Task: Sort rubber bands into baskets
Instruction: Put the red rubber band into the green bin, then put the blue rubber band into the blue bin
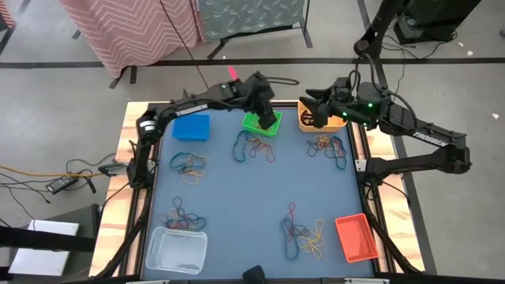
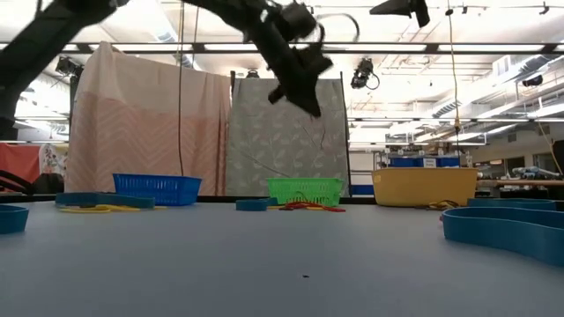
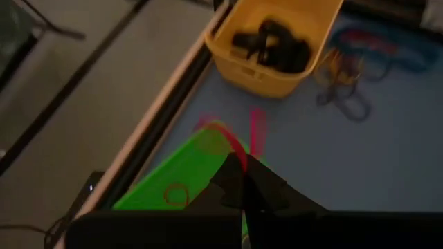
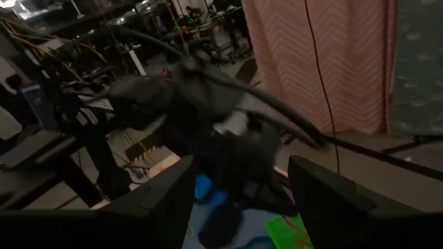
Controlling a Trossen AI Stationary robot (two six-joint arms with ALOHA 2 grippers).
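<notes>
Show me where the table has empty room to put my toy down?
The middle of the blue mat is bare, between the far piles of rubber bands and the near ones. The far edge is crowded: blue basket, green basket, yellow basket and both arms.

Blue-topped bench (image 1: 245,201) with baskets and scattered bands

Blue (image 1: 192,127), green (image 1: 260,124) and yellow (image 1: 319,116) baskets line the far edge; clear (image 1: 176,250) and red-orange (image 1: 356,237) ones sit near; rubber bands (image 1: 254,147) lie in loose clusters between.
</notes>
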